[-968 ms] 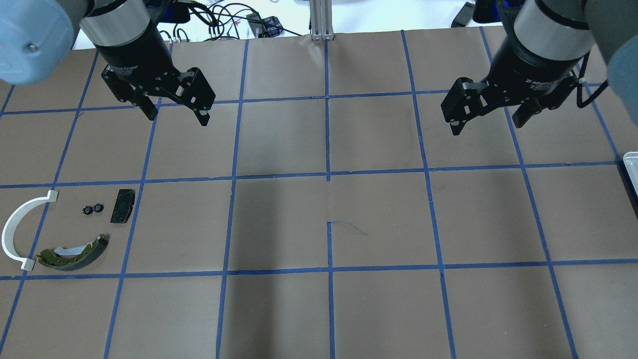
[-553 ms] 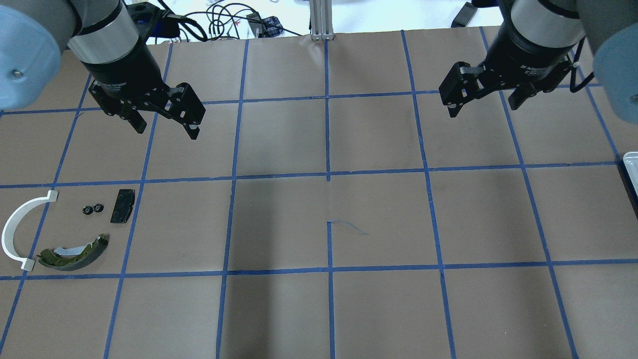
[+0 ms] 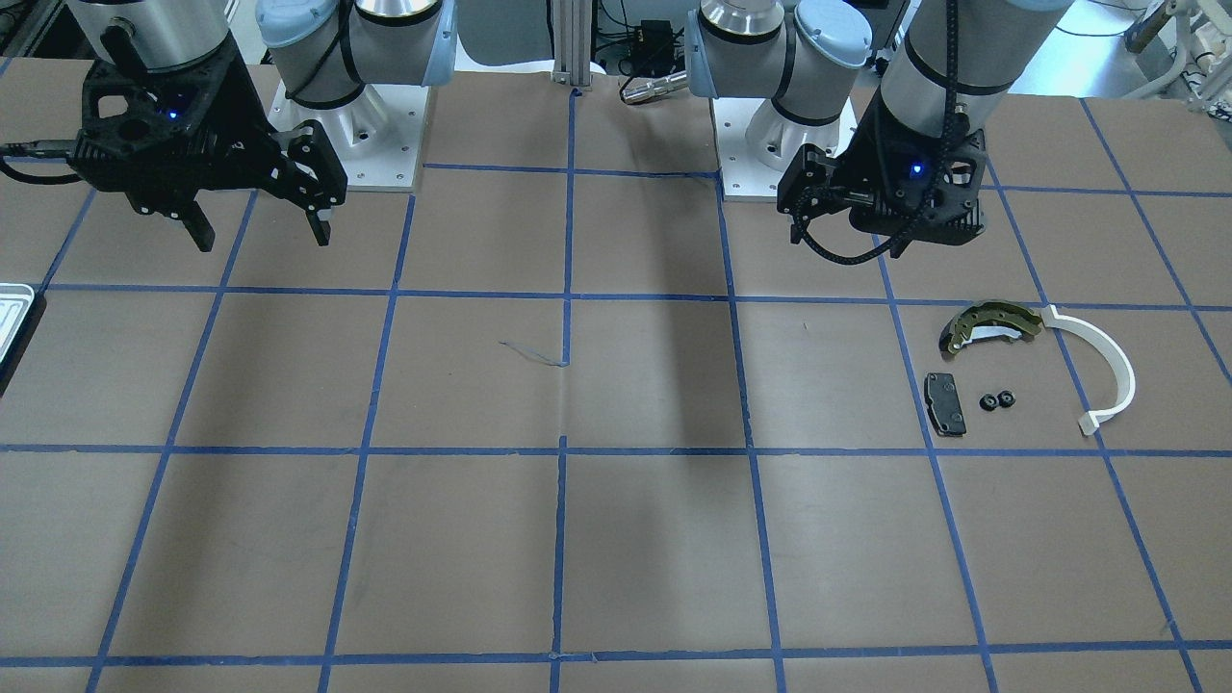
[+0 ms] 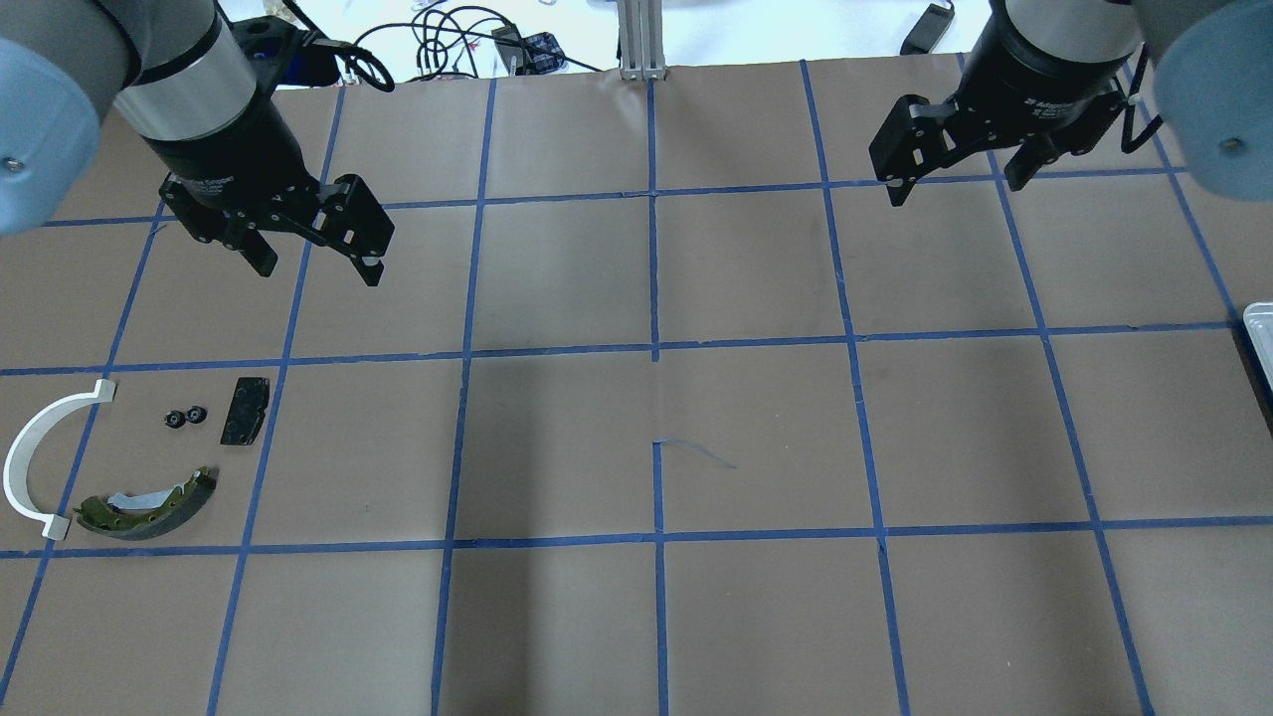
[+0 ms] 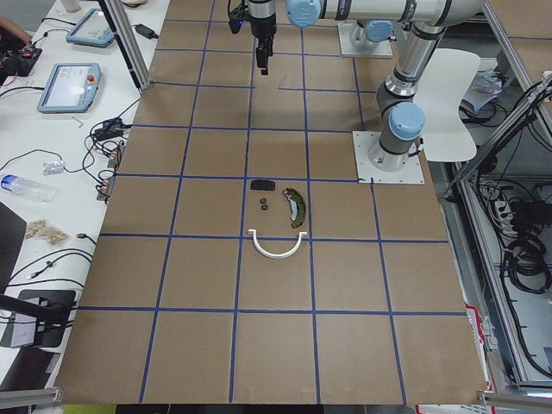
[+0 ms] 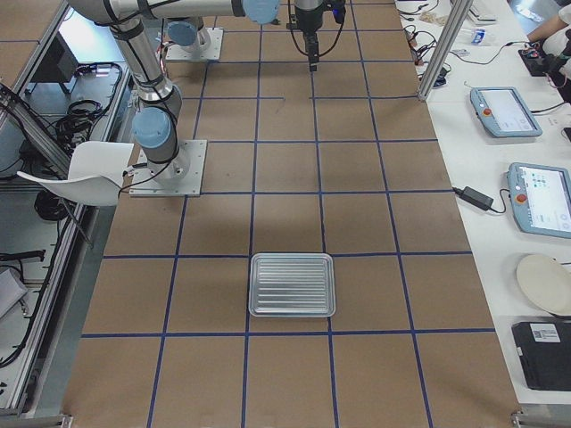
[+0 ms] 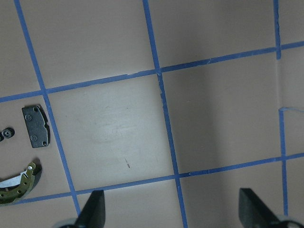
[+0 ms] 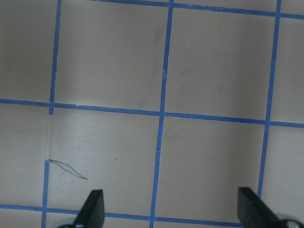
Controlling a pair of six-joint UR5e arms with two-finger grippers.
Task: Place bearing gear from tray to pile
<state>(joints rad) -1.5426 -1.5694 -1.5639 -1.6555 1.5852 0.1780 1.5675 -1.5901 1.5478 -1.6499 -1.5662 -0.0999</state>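
Front-facing, bearing gear: two tiny black cogs side by side on the table, right in the pile. They sit between the brake pad and the white arc, with the brake shoe just beyond them.
Front-facing, tray: only a corner pokes in at the view's left edge, well apart from the pile.
Overhead, left gripper: fingers spread wide and holding nothing, raised off the table on the pile's side.
Overhead, right gripper: same deal, spread wide and holding nothing, raised on the tray's side.
Left-side view, pile: the bearing gear is just beside the brake pad, the brake shoe is next to it and the white arc is nearest the camera.
Right-side view, tray: lies flat on the table, ribbed floor facing up, inside one square of blue tape.
Left wrist cam: brake pad at the left, the bearing gear half cut off by the edge and the brake shoe tip in the bottom corner. Both fingertips sit far apart along the bottom.
Right wrist cam: taped table with a loose blue strand, fingertips far apart at the bottom.
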